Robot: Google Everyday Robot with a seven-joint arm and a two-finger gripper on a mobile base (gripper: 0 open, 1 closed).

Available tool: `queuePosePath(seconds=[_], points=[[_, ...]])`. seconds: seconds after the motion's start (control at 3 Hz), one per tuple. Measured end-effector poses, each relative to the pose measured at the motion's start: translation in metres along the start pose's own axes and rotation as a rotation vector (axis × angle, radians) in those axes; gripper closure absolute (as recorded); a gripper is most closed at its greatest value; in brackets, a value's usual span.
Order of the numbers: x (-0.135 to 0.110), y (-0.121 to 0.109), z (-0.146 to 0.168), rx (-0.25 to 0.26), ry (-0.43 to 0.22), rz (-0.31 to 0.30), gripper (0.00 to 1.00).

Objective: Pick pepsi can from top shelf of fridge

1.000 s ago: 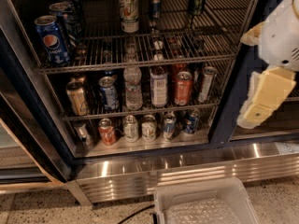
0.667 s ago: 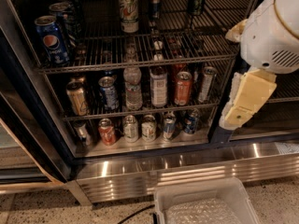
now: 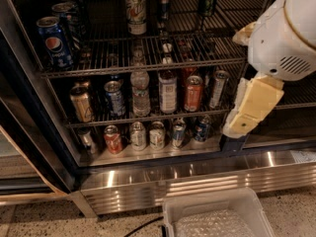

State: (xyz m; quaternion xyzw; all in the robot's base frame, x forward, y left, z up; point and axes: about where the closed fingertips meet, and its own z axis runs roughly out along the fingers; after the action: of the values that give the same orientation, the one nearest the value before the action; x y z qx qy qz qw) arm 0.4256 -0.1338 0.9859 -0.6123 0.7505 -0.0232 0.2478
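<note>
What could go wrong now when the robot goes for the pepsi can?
The hand hangs at the right, below the top shelf, while the pepsi can stands at the far left; crossing over, it may strike the shelf edge. Close behind the pepsi can stand other cans, which may be knocked.

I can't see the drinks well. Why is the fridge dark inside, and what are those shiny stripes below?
Camera view: the fridge is dim inside, darkest at the back; light glares off its steel base; the pepsi can, front left, catches light; the gripper, at right, looks bright.
</note>
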Motion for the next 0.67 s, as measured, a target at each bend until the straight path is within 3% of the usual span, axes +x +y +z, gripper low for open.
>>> queuePosePath(seconds=[0.67], points=[[-0.067,-0.003,0.019,0.03,-0.237,-0.057,0.0]])
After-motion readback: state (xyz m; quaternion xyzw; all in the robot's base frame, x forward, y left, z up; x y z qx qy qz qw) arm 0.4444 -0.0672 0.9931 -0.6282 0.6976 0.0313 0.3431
